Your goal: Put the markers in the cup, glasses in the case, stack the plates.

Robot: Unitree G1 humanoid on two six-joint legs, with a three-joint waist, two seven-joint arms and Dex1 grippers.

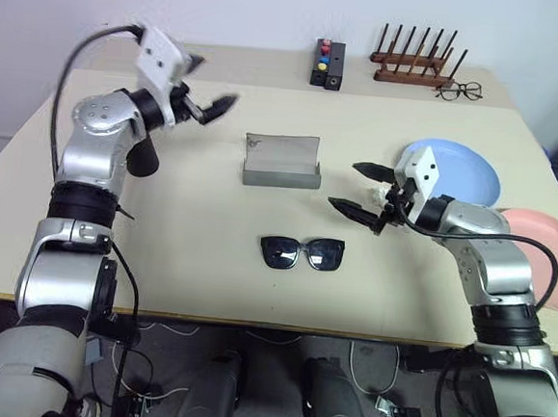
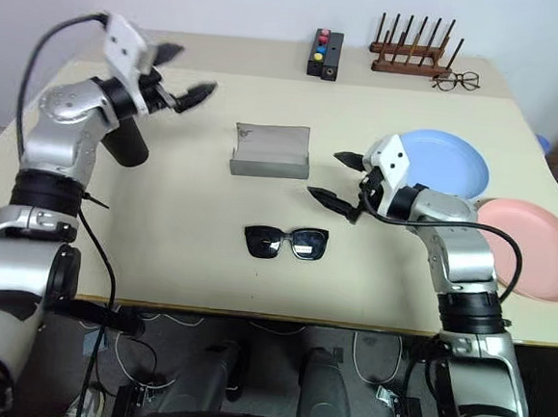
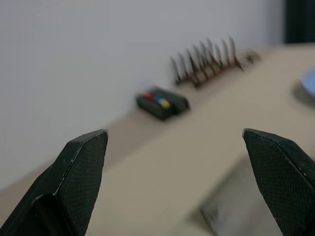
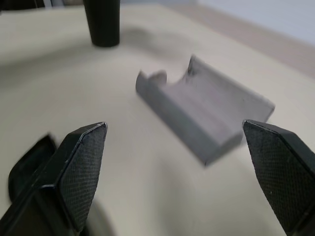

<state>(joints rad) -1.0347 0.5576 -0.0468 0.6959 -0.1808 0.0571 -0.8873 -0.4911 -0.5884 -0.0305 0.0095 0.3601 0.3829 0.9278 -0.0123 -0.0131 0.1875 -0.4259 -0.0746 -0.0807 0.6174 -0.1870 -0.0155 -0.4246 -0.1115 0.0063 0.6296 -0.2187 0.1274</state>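
Observation:
The black glasses (image 1: pixel 302 253) lie folded open on the table's near middle. Behind them stands the grey case (image 1: pixel 283 161), open and empty. My right gripper (image 1: pixel 355 187) hovers open just right of the case, above and right of the glasses; its wrist view shows the case (image 4: pixel 206 118) ahead. My left gripper (image 1: pixel 210 82) is open, raised over the table's far left, pointing right. The black cup (image 1: pixel 143 155) stands under my left forearm, partly hidden by it. A light blue plate (image 1: pixel 466 165) and a pink plate (image 1: pixel 548 234) lie side by side at the right. The markers are out of view.
Along the far edge of the beige table (image 1: pixel 188 259) sit a small black box with coloured buttons (image 1: pixel 327 64), a wooden peg rack (image 1: pixel 414 60) and thin clear spectacles (image 1: pixel 459 90). The pink plate lies close to the right edge.

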